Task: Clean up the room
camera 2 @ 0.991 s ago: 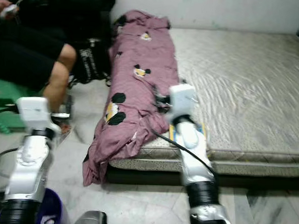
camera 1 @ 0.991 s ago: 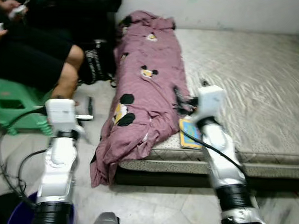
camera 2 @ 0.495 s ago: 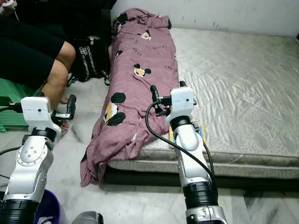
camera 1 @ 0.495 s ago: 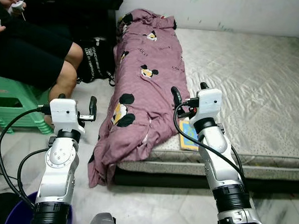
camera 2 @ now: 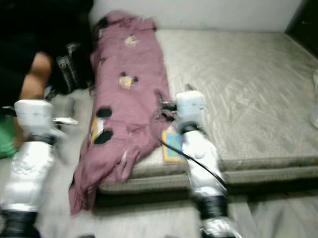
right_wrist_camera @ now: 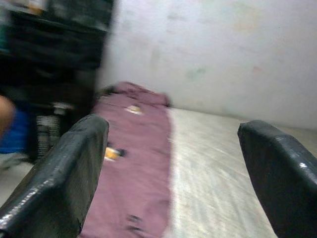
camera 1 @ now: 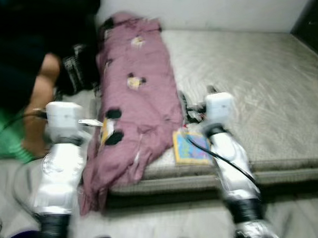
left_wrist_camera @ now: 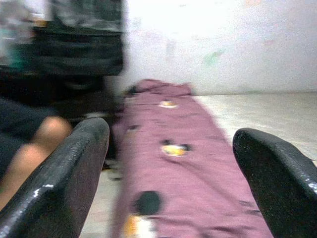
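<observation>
While the head views are blurred, a seated person (camera 1: pixel 28 81) in dark clothes shows at far left, a bare knee beside a black bag (camera 1: pixel 76 73); the left gripper (left_wrist_camera: pixel 171 183) is raised over the floor near that knee, fingers spread wide and holding nothing. Along the left edge of the mattress (camera 1: pixel 256 76) lies a mauve patterned blanket (camera 1: pixel 133 107), its lower end spilling to the floor; just beside it a small colourful book (camera 1: pixel 188 147) rests on the mattress edge; the right gripper (right_wrist_camera: pixel 173 178) hangs above the mattress near both, fingers wide apart and empty.
</observation>
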{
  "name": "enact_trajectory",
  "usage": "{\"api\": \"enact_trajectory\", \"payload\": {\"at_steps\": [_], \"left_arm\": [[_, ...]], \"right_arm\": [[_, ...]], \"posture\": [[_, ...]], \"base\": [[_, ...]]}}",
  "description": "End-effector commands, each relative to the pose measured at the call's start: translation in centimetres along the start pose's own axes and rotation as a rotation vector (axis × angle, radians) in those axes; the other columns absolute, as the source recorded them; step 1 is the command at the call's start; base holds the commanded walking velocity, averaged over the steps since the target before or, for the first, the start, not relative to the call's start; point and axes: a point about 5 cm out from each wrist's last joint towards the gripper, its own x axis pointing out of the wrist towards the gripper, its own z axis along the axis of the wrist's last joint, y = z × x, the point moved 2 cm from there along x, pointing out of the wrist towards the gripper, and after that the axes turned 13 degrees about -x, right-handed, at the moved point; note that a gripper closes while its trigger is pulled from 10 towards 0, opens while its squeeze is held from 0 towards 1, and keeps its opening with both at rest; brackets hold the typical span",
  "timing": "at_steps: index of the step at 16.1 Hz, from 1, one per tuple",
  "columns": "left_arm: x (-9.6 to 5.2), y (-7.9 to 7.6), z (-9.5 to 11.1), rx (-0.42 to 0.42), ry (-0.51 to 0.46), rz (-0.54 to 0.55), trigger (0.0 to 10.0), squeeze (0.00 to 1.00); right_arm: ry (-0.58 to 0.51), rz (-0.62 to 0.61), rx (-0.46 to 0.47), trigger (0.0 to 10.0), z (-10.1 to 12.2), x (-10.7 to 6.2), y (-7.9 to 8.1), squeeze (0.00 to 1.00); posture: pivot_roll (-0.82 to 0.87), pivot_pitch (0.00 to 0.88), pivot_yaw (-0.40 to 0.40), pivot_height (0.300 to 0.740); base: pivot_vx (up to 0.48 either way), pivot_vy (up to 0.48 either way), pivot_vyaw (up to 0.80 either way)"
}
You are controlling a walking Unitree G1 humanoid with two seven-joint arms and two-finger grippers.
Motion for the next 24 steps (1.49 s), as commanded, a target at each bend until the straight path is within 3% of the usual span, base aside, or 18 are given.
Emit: {"api": "enact_trajectory", "payload": {"at_steps": [1, 12, 16, 18, 24], "left_arm": [[-0.01, 1.42, 0.79, 0.024, -0.021, 0.028, 10.0, 0.0], [0.14, 1.31, 0.84, 0.017, -0.021, 0.028, 10.0, 0.0], [0.27, 1.34, 0.78, 0.024, -0.02, 0.041, 10.0, 0.0], [0.48, 1.59, 0.88, 0.047, -0.025, 0.082, 10.0, 0.0], [0.58, 1.28, 0.81, 0.061, -0.021, 0.069, 10.0, 0.0]], "right_arm": [[-0.045, 0.026, 0.019, 10.0, 1.3, 0.62, 1.07, 0.0], [-0.048, 0.025, 0.01, 10.0, 1.39, 0.8, 1.02, 0.0], [-0.058, 0.03, 0.004, 10.0, 1.5, 0.84, 1.05, 0.0], [-0.068, 0.037, -0.005, 10.0, 1.64, 0.83, 1.18, 0.0], [-0.067, 0.039, -0.002, 10.0, 1.58, 0.83, 1.18, 0.0]], "posture": [[0.05, 0.0, -0.05, 0.74], [0.05, 0.0, -0.053, 0.74], [0.05, 0.0, -0.052, 0.74], [0.05, 0.0, -0.053, 0.74], [0.05, 0.0, -0.053, 0.74]], "base": [[0.3, 0.0, 0.0], [0.293, 0.0, 0.0], [0.0, 0.0, 0.0], [0.0, 0.0, 0.68], [0.0, 0.0, 0.79]]}}
